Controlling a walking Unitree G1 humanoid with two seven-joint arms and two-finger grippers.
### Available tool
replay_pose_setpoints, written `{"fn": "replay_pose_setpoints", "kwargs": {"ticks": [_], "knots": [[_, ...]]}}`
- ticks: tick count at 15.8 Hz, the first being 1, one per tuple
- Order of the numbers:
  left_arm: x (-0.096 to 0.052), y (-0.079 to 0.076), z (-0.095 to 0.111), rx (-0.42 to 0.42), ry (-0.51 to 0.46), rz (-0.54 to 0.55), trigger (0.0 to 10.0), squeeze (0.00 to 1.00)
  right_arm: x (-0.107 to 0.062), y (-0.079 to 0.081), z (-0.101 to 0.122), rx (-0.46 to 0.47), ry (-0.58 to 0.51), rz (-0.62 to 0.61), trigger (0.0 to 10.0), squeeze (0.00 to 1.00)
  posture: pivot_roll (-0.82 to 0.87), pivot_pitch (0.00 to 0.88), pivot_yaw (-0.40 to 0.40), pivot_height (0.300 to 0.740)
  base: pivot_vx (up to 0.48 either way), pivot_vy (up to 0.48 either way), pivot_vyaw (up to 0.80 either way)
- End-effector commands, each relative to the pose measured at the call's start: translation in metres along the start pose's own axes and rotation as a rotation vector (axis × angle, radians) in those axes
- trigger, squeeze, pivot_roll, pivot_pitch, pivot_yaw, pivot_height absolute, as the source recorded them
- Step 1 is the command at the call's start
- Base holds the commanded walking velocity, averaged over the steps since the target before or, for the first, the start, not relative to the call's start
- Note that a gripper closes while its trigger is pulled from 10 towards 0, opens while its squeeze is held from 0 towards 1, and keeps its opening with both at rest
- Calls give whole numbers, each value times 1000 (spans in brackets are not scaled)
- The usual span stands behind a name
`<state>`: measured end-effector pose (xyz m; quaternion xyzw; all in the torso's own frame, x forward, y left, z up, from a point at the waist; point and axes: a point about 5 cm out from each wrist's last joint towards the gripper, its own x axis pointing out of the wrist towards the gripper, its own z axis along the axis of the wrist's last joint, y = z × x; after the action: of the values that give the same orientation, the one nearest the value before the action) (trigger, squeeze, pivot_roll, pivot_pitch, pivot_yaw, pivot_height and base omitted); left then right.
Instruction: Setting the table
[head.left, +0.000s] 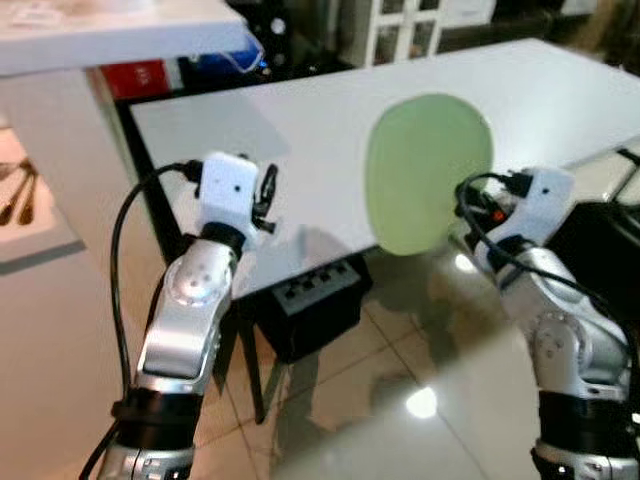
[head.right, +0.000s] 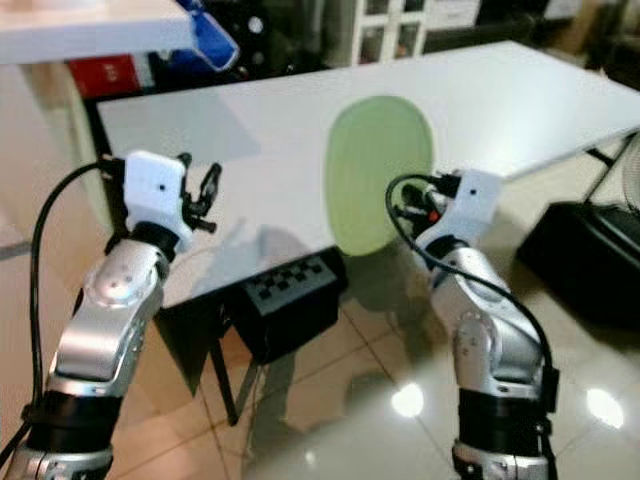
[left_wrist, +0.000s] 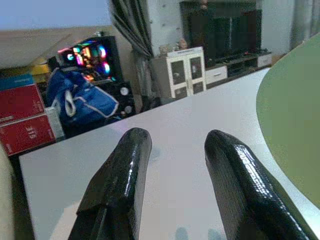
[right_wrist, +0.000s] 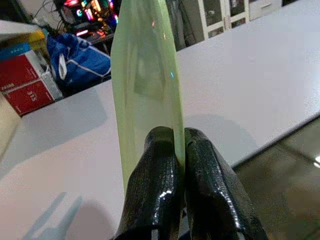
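Note:
A pale green plate (head.left: 428, 170) hangs on edge over the near rim of the white table (head.left: 300, 130). My right gripper (right_wrist: 179, 150) is shut on its lower rim, and in the right wrist view the plate (right_wrist: 145, 75) rises thin and upright from between the black fingers (right_wrist: 155, 190). My left gripper (left_wrist: 172, 150) is open over the table's near left part, with nothing between its fingers (left_wrist: 125, 175). In the left wrist view the plate (left_wrist: 295, 125) shows off to one side, apart from that gripper. The left arm's white wrist (head.left: 232, 190) stands at the table's front edge.
A black box (head.left: 305, 300) sits under the table on the glossy tiled floor (head.left: 400, 400). Behind the table are a blue bag (left_wrist: 80, 102), red boxes (left_wrist: 25, 115) and a white cabinet (left_wrist: 187, 72). A white shelf (head.left: 110, 35) juts over the table's far left corner.

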<state>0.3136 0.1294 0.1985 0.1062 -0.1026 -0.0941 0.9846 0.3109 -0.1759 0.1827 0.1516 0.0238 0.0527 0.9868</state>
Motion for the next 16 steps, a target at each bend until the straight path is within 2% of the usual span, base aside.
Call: {"fn": "replay_pose_setpoints", "kwargs": {"ticks": [1, 2, 4, 7, 8, 10, 11, 12, 13, 15, 16], "knots": [[1, 5, 2, 13, -4, 12, 10000, 0, 4, 10, 1, 12, 0, 62, 10000, 0, 21, 0, -52, 740, 424, 0, 0], [-4, 2, 1, 25, 4, -7, 10000, 0, 8, 1, -5, 63, 34, 26, 10000, 0, 30, 0, -53, 740, 424, 0, 0], [-4, -1, 0, 40, 4, -51, 10000, 0, 12, -6, -9, 151, 57, -7, 10000, 0, 30, 0, -66, 740, 426, 0, 0], [-3, 3, -1, 56, 4, -52, 10000, 0, 20, -2, -16, 265, 100, 7, 10000, 0, 37, 0, -90, 740, 423, 0, 0], [-8, 0, -3, 13, 18, -91, 10000, 0, 22, -2, -17, 329, 104, 3, 10000, 0, 22, 0, -94, 740, 349, 0, 0], [-11, -5, -6, -4, 35, -138, 10000, 0, 25, -4, -18, 369, 108, -6, 10000, 0, 10, 0, -84, 740, 0, 0, 0], [-14, -16, -11, -31, 53, -207, 10000, 0, 32, -15, -22, 469, 119, -32, 10000, 0, 5, 0, -73, 740, 0, 0, 0], [-14, -20, -10, -31, 48, -226, 10000, 0, 34, -20, -25, 505, 126, -54, 10000, 0, 22, 0, -82, 740, 0, 0, 0], [-16, -25, -8, -31, 55, -252, 10000, 0, 38, -27, -33, 606, 144, -71, 10000, 0, 47, 0, -81, 740, 0, 0, 0], [-23, -32, -7, -31, 67, -308, 10000, 0, 43, -33, -43, 710, 164, -103, 10000, 0, 59, 0, -69, 740, 0, 0, 0], [-25, -34, -5, -39, 69, -331, 10000, 0, 44, -34, -45, 720, 169, -111, 10000, 0, 60, 0, -67, 740, 0, 0, 0]]}}
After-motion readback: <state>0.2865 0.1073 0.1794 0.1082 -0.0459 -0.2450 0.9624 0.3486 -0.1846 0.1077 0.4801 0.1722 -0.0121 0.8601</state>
